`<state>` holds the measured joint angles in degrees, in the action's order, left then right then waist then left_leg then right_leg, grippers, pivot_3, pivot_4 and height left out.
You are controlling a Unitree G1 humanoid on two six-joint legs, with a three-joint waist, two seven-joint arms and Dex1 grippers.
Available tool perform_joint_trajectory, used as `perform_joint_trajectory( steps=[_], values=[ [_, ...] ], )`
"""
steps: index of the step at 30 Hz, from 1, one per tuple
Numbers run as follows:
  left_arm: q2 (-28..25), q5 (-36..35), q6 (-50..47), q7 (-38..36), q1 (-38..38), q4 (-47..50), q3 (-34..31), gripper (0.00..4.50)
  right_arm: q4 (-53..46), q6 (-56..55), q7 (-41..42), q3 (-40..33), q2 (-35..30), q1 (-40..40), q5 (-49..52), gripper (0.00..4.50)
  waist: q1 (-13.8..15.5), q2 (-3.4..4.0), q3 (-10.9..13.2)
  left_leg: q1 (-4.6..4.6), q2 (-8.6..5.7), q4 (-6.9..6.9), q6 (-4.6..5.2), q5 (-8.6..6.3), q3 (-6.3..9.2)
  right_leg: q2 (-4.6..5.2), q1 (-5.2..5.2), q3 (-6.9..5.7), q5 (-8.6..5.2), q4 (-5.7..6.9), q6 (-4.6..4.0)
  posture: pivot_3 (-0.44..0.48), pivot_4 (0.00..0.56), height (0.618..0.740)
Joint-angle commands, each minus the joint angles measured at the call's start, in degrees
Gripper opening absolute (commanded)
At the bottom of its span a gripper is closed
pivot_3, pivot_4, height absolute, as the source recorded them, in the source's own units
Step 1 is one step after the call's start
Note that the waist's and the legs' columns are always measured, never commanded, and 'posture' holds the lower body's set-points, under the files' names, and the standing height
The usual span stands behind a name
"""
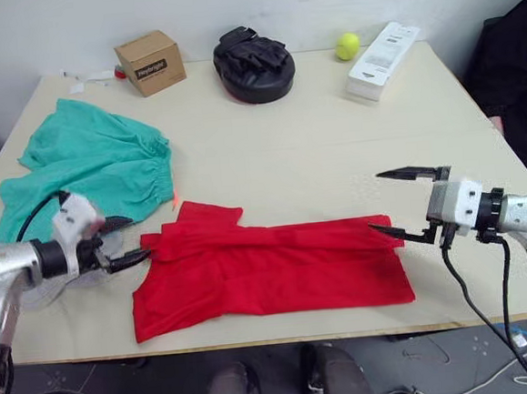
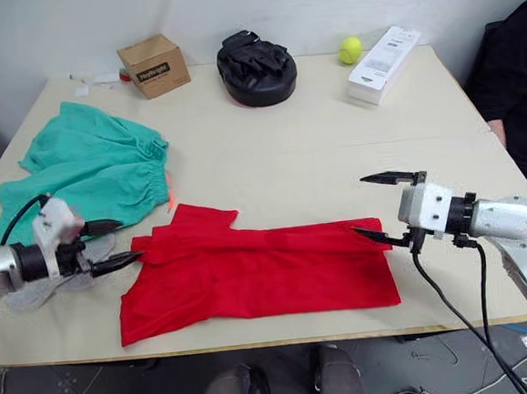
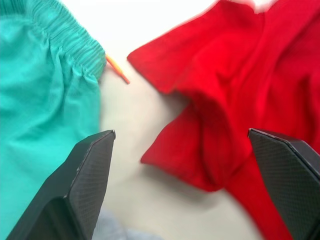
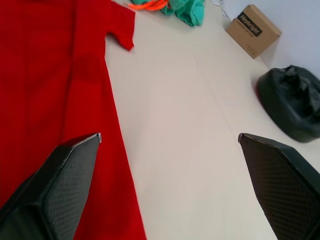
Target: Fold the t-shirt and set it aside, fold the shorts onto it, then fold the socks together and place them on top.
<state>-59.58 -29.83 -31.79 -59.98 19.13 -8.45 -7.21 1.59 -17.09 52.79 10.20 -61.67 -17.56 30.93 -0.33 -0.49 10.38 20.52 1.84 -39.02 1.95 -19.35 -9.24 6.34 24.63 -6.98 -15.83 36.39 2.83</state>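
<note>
Both pincers, left pincer [image 1: 129, 256] and right pincer [image 1: 403, 202], gape apart at opposite ends of the half-folded t-shirt [image 1: 269, 269] near the surface's front edge, so uneven grips could skew the fold.

Both arms are silver-grey metal with white wrist housings and black collars. The left gripper [image 1: 131, 257] and right gripper [image 1: 401, 203] have pointed black, carbon-weave fingers. Black cables loop from each wrist.

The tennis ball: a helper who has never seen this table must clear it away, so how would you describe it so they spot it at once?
Look along the far edge of the beige table, by the wall, toward the robot's right. The tennis ball lies between the black padded mitt and the white flat box. It is the one small, round, yellow-green thing there.
</note>
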Motion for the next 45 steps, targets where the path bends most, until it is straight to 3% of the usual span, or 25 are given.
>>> perform_joint_trajectory(
  steps=[1, 7, 13, 16, 25, 28, 39, 40, 45],
  values=[
    [-0.1, -1.9, -13.1, -3.0, 9.0, -4.2, 3.5, 4.46, -7.5, 7.8, 0.2, -3.4, 1.8, 0.4, 2.4, 4.5, 0.2, 0.0, 0.0, 0.0, -0.02, -0.01, 0.0, 0.0, 0.0, 0.0, -0.01, 0.0, 0.0, -0.01, 0.0, 0.0, 0.15, 0.74],
    [8.1, 4.7, -24.4, -1.8, 28.2, -21.3, 12.7, 4.46, -15.7, 15.8, -1.7, -5.6, 7.0, 0.2, 1.4, 4.5, 0.6, -0.13, 0.1, 0.08, -0.11, -0.12, 0.04, 0.03, 0.04, -0.06, -0.05, -0.08, 0.01, 0.04, 0.04, 0.0, 0.15, 0.74],
    [16.4, 11.0, -22.1, -0.2, 39.3, -38.6, 15.1, 4.46, -20.7, 20.5, -2.4, -7.9, 9.7, 1.4, 0.3, 4.5, 0.1, -0.51, 0.3, 0.32, -0.04, -0.16, 0.04, 0.04, 0.03, -0.21, 0.14, -0.1, 0.01, 0.12, 0.06, 0.0, 0.15, 0.74],
    [19.7, 14.5, -19.6, 0.9, 42.6, -44.7, 15.7, 4.46, -22.3, 22.2, -3.1, -9.2, 10.8, 2.3, -0.1, 4.5, 0.3, -0.68, 0.3, 0.68, -0.02, -0.3, 0.03, 0.06, 0.05, -0.23, 0.47, -0.11, 0.02, 0.25, 0.08, 0.0, 0.15, 0.74],
    [24.7, 22.9, -13.0, 1.4, 45.8, -54.5, 18.1, 4.46, -26.7, 25.8, -4.4, -11.5, 13.0, 5.0, -1.7, 4.5, 0.6, -0.71, 0.3, 0.58, -0.08, -0.6, 0.07, 0.08, 0.16, -0.05, 0.37, -0.12, 0.02, 0.35, 0.07, 0.0, 0.15, 0.74],
    [25.3, 24.0, -11.6, 1.2, 46.0, -56.2, 17.6, 3.86, -27.4, 26.2, -4.4, -12.1, 13.5, 5.8, -2.3, 4.5, 0.8, -0.71, 0.3, 0.55, -0.11, -0.72, 0.09, 0.08, 0.24, 0.02, 0.28, -0.18, 0.02, 0.43, 0.07, 0.0, 0.15, 0.74],
    [26.7, 24.8, -10.1, 0.9, 46.0, -57.9, 13.7, 0.24, -27.1, 26.9, -3.4, -12.5, 14.8, 5.8, -4.4, 4.5, 0.8, -0.71, 0.3, 0.66, -0.12, -0.71, 0.13, 0.05, 0.31, 0.05, 0.29, -0.34, 0.02, 0.38, 0.07, 0.0, 0.15, 0.74],
    [26.7, 24.7, -10.2, 0.7, 45.9, -57.7, 13.4, 0.02, -27.0, 26.9, -3.3, -12.5, 14.9, 5.7, -4.5, 4.5, 0.8, -0.72, 0.3, 0.67, -0.12, -0.71, 0.13, 0.05, 0.33, 0.05, 0.28, -0.36, 0.02, 0.37, 0.07, 0.0, 0.15, 0.74],
    [26.0, 24.0, -10.1, 0.1, 45.3, -56.6, 11.2, 0.02, -26.2, 26.9, -2.6, -12.2, 15.4, 5.2, -5.1, 4.5, 0.7, -0.72, 0.3, 0.7, -0.12, -0.71, 0.13, 0.05, 0.37, 0.05, 0.28, -0.41, 0.02, 0.35, 0.07, 0.0, 0.15, 0.74]
  ],
)
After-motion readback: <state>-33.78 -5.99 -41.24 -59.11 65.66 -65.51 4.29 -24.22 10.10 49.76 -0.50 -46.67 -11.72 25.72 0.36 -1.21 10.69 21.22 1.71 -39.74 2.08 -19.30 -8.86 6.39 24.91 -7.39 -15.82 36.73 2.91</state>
